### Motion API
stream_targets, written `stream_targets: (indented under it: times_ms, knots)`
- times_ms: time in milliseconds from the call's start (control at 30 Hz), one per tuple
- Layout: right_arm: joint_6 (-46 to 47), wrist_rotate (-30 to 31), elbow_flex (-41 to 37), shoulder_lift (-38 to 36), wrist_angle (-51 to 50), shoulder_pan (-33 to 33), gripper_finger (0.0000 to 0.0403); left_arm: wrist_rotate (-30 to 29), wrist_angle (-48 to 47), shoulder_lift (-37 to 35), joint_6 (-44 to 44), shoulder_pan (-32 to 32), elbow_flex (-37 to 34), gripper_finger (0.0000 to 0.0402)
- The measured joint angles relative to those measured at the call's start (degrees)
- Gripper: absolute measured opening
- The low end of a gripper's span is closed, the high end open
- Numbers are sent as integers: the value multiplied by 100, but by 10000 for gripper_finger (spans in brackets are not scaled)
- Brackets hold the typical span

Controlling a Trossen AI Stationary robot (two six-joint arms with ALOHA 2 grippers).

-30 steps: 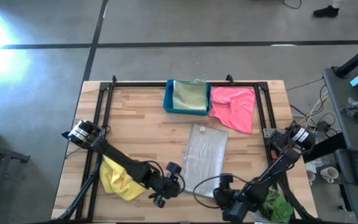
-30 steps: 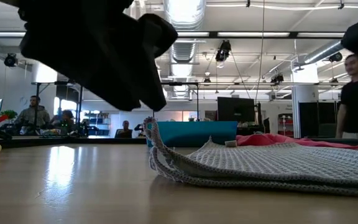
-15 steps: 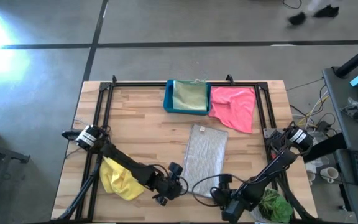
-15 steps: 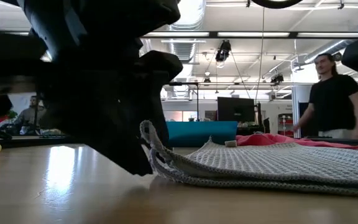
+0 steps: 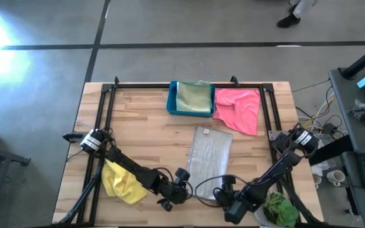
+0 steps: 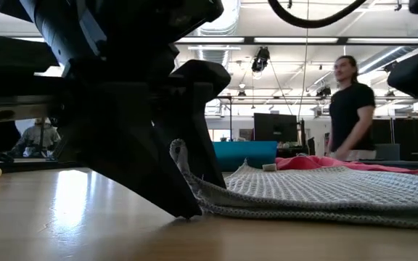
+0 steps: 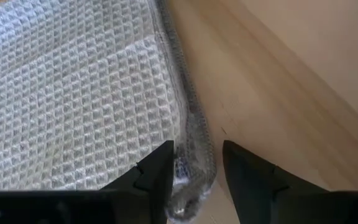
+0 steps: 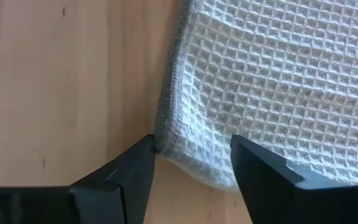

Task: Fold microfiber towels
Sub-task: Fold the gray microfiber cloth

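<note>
We're working the grey towel (image 5: 209,157), lying flat in the middle of the bench (image 5: 144,133), one narrow end facing the arms. It's a waffle-weave cloth: light, floppy, grippy rather than slick, nothing fragile. It'll likely sag and drag if lifted by one point, so we're taking it at the two near corners, right on the stitched hem.

Left gripper (image 7: 194,171) is sitting low at the near left corner, fingers (image 7: 157,171) partly open and straddling the rumpled hem, not clamped on it yet as far as we can judge. Arm is stretched out low across the bench.

Right gripper (image 8: 191,162) is at the near right corner, fingers (image 8: 135,168) about half open with the corner edge between them, holding nothing. Arm is reaching in low from its side.
</note>
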Motion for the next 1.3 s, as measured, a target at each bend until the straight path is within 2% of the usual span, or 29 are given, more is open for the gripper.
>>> stream_targets:
  times_ms: [233,333,567,733,867,1033,1300]
  knots:
    - [53,-24,0,0,21,3,148,-175,27,60,-16,61,-19,119]
    - [53,-23,-6,0,47,3,122,-212,57,72,-15,98,-3,95]
    - [56,-132,-55,0,176,1,68,-235,166,91,-12,148,0,11]
    - [239,-314,-61,0,198,-61,17,-237,175,90,-306,146,0,7]
    - [432,-389,-8,0,212,-64,10,-171,122,32,-587,146,14,7]
    - [735,-645,329,-2,236,-43,9,287,36,-213,-907,134,59,7]
    - [1140,-640,933,-4,86,14,9,917,-503,-737,-931,98,60,7]
